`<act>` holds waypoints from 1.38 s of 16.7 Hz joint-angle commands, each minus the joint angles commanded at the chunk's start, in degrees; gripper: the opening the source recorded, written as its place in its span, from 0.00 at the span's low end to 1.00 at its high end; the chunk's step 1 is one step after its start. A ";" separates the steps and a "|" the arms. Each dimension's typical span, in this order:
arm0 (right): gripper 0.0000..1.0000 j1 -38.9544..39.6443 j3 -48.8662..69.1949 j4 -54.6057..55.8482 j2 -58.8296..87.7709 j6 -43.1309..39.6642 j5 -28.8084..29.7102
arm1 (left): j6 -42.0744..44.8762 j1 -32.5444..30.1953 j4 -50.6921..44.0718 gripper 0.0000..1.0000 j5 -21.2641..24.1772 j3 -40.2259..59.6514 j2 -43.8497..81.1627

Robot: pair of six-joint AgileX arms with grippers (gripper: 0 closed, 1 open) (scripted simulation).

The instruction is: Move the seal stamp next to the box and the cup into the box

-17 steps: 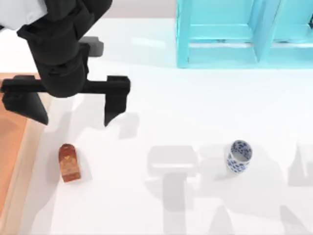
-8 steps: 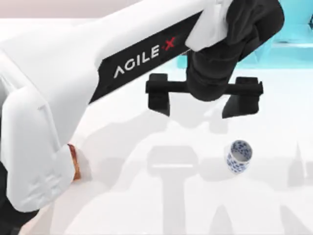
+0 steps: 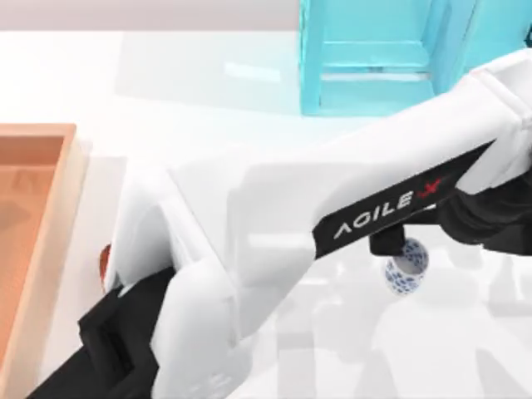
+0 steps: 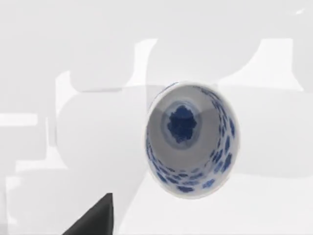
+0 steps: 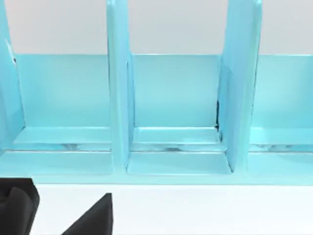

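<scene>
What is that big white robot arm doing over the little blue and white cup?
The left arm reaches across the white table, and its gripper hangs just above the small white ceramic cup with blue flowers, which stands upright and not yet lifted. The reddish-brown seal stamp peeks out beside the shallow wooden box on the left. The right arm's camera faces the turquoise shelf unit.

The cup (image 3: 406, 268) — white with blue flowers — stands upright at the desk's right; the wooden box (image 3: 37, 241) lies far left, the reddish seal stamp (image 3: 104, 261) just beside it.
</scene>
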 joint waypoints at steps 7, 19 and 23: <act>1.00 0.00 0.00 0.00 0.00 0.00 0.00 | 0.54 0.53 2.39 1.00 0.08 -2.40 0.11; 1.00 0.00 0.00 0.00 0.00 0.00 0.00 | 2.46 2.39 16.52 0.92 0.39 -14.11 1.78; 1.00 0.00 0.00 0.00 0.00 0.00 0.00 | 2.46 2.39 16.52 0.62 0.39 -14.11 1.78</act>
